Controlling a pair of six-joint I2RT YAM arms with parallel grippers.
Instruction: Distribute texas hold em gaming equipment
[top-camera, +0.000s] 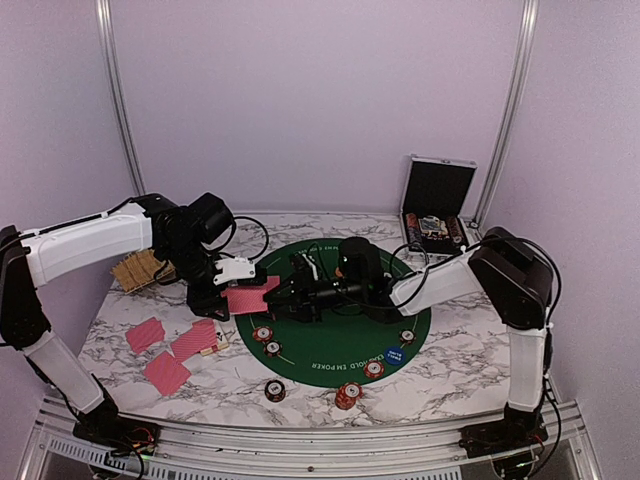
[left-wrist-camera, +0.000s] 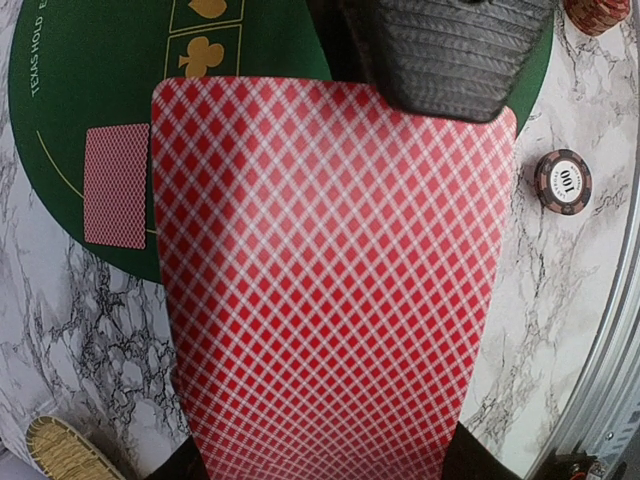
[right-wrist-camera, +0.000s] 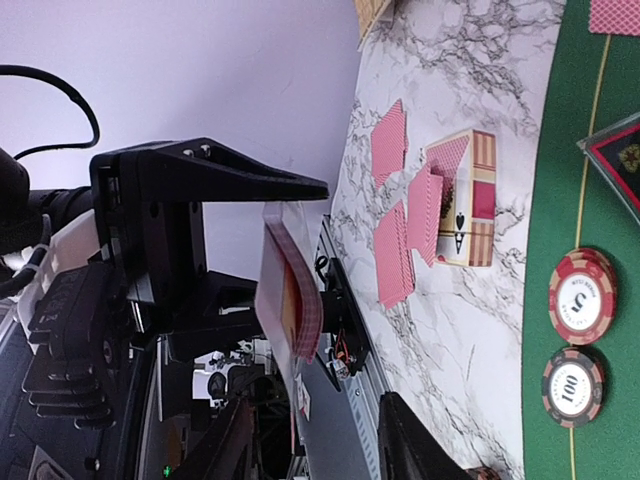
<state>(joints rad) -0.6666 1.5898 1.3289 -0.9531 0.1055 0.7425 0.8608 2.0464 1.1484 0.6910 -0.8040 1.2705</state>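
The left claw (top-camera: 238, 285) pinched a bowed stack of red-backed playing cards (left-wrist-camera: 330, 290) above the green poker mat (top-camera: 340, 345); the right claw (top-camera: 284, 291) was closing just right of them.

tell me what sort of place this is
Likely a robotics lab cell, not a casino: plain lilac walls with aluminium frame posts, a left arm and right arm bolted to a marble-pattern table, and a green Texas hold'em mat on it.
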